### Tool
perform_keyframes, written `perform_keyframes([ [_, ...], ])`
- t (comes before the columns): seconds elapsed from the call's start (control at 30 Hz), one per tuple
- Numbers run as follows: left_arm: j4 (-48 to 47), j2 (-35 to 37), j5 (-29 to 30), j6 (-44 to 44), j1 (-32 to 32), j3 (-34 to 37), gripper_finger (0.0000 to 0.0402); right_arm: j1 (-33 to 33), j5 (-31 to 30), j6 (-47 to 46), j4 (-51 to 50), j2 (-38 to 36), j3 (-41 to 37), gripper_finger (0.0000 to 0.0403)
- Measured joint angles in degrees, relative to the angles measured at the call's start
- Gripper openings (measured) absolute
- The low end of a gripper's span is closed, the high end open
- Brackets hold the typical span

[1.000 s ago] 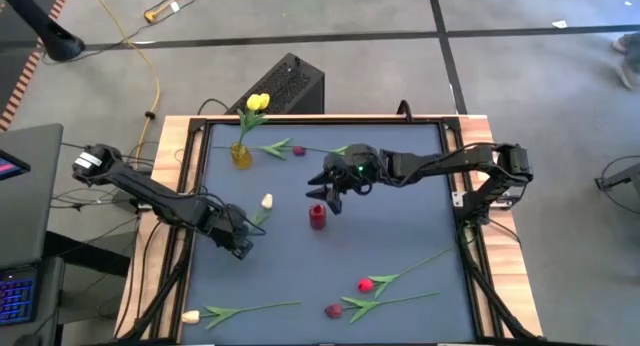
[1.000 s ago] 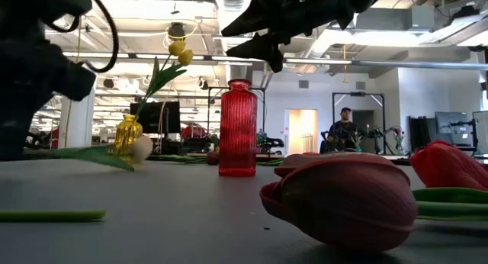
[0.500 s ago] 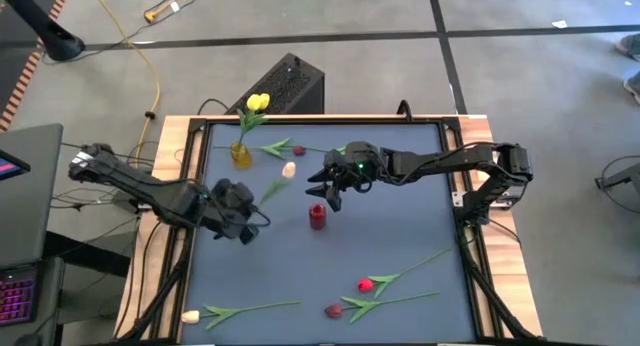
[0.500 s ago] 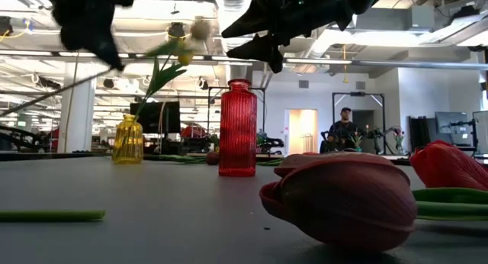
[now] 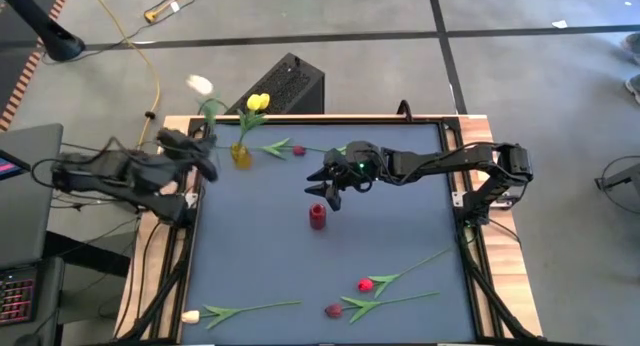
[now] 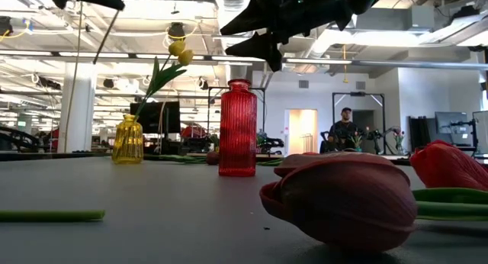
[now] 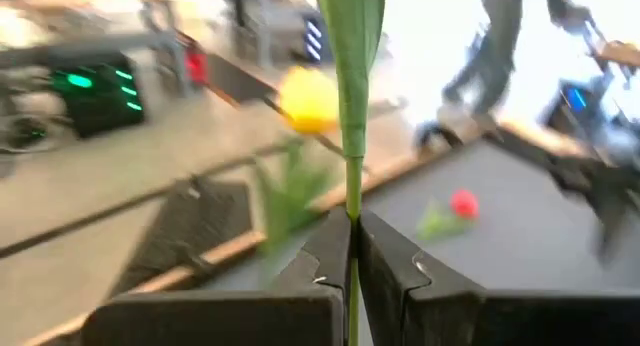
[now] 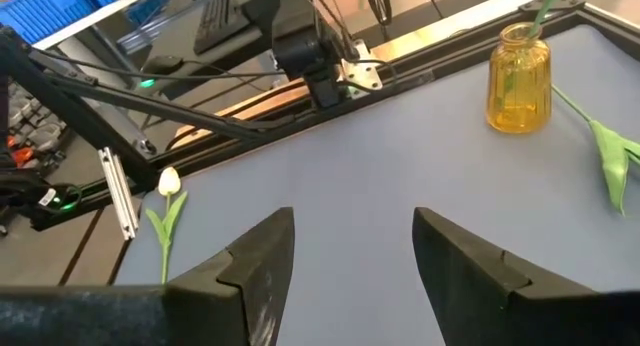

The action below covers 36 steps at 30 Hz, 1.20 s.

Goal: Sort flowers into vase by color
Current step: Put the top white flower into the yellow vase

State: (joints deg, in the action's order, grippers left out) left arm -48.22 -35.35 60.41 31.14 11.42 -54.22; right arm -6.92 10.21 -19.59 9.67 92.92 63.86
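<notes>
My left gripper is high over the table's far-left corner, beside the yellow vase. It is shut on a cream-white tulip, whose head is out of the left wrist view. A yellow tulip stands in that vase. My right gripper hovers open above the red vase, touching nothing. A maroon tulip lies at the far side. A red tulip, a maroon tulip and a cream tulip lie near the near edge. My left gripper pinches the cream tulip's green stem between its two fingers, which lie across the stem. The flower is lifted clear of the table. Its leaf and head rise beyond the fingers, and the stem's lower end hangs below the gripper.
A black box sits on the floor behind the table's far edge. The wooden frame borders the dark mat. Bare mat lies between the red vase and the flowers on the near side. A person stands far off in the room.
My left gripper has risen from the mat and swung toward the far-left corner, carrying the cream tulip with it. The tulip went from lying near the table to lifted clear, its head now beyond the far edge.
</notes>
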Motion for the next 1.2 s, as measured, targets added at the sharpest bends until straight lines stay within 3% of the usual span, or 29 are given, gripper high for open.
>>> perform_keyframes([
  [0.13,5.12,4.24,1.9,-0.64,-2.38,2.34,0.0,0.0,-1.57,0.02,0.09,0.0,0.0,0.023],
  [0.3,16.85,5.38,-3.46,-1.48,-6.04,9.89,0.0,-0.36,-1.68,-0.38,1.75,0.0,0.0,0.023],
  [0.53,28.85,5.52,-0.19,-4.16,-16.74,18.71,0.0,-0.72,-1.69,-1.82,3.72,0.0,-0.01,0.023],
  [0.77,41.61,5.72,-12.33,-10.96,-31.35,25.13,0.0,-0.59,-1.68,-2.59,3.66,0.0,-0.02,0.023],
  [0.9,42.23,5.74,-14.82,-13.03,-38.87,25.32,0.0,-0.59,-1.68,-4.28,3.66,0.0,-0.02,0.023],
  [1.2,42.81,3.15,-29.27,-12.04,-51.18,25.33,0.0,-0.57,-1.68,-4.39,3.66,0.0,-0.02,0.023],
])
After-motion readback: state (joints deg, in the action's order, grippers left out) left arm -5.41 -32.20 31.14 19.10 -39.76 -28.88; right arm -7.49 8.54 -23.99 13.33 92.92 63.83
